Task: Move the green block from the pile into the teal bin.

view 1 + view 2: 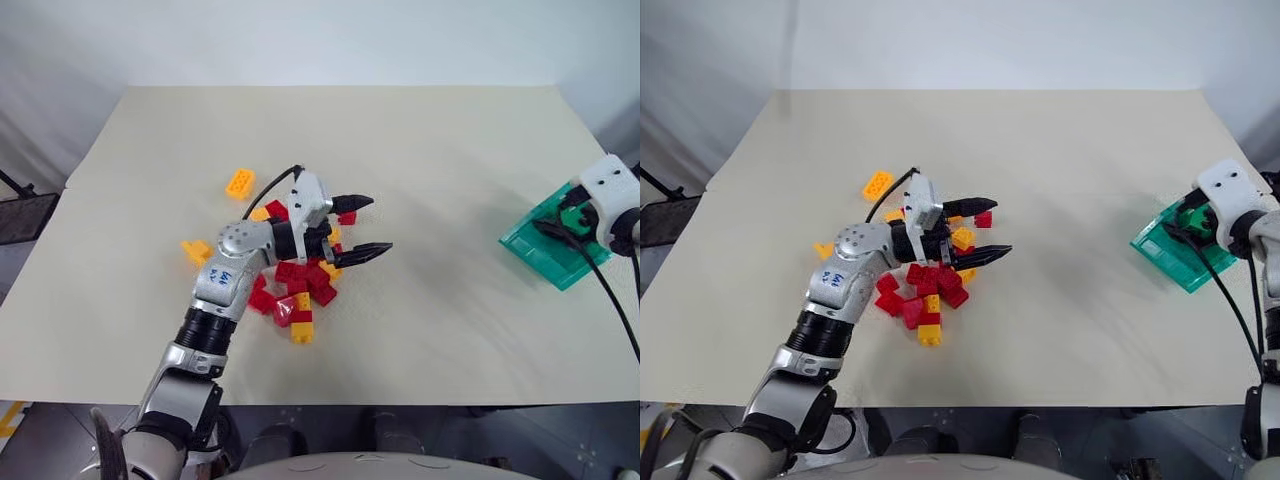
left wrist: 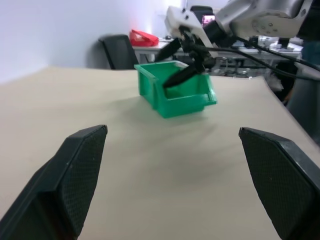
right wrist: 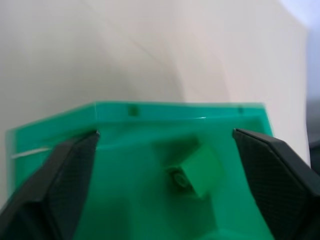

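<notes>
I see my right gripper (image 3: 165, 175) poised at the teal bin (image 3: 150, 117) on the table's (image 1: 420, 150) right edge, its two black fingers spread wide and holding nothing, while the green block (image 3: 192, 172) lies loose between them inside the bin, tipped at an angle. My left gripper (image 1: 362, 226) hangs above the pile (image 1: 300, 290) of red and yellow bricks near the table's middle, pointing toward the bin, its fingers also wide apart and empty. One orange brick (image 1: 240, 183) sits alone just beyond the pile.
</notes>
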